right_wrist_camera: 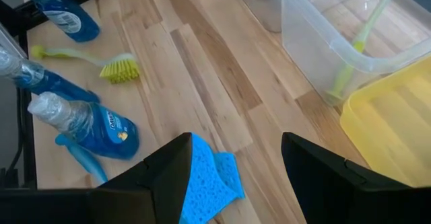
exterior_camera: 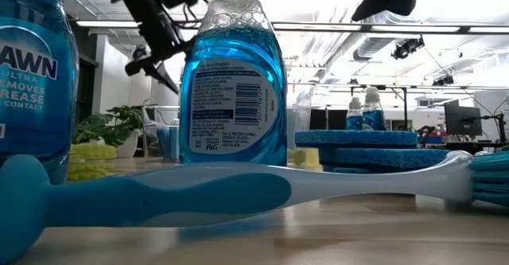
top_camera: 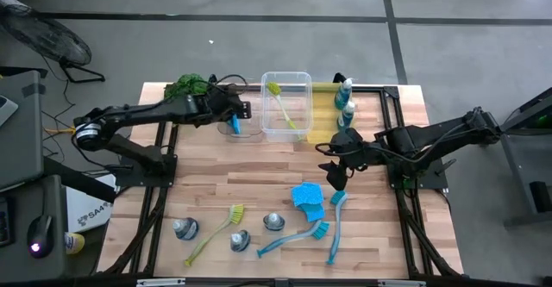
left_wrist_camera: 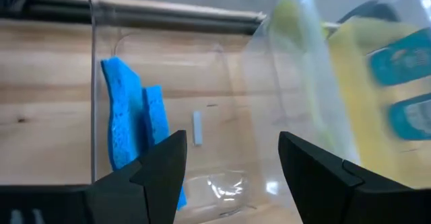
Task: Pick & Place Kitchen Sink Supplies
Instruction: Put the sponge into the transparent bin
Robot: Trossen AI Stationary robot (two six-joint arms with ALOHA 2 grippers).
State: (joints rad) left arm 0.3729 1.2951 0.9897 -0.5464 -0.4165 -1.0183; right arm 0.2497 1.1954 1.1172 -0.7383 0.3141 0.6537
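My left gripper (left_wrist_camera: 232,143) hangs open over a small clear bin (top_camera: 248,125) at the far left. Two blue sponges (left_wrist_camera: 128,126) stand on edge inside the bin, against its wall. My right gripper (right_wrist_camera: 236,143) is open above a pile of blue sponges (top_camera: 308,199) lying flat mid-table. A yellow-green brush (top_camera: 285,102) leans in the large clear bin (top_camera: 297,80). Two bottles (top_camera: 345,97) stand in the yellow bin (top_camera: 323,106). Two blue brushes (top_camera: 336,227), another yellow-green brush (top_camera: 216,231) and three bottles (top_camera: 185,228) lie near the front edge.
A green leafy plant (top_camera: 188,85) sits at the far left corner behind the left arm. The three bins line the far edge. Bare wood lies between the bins and the loose supplies at the front. A black frame (top_camera: 401,106) rims the table.
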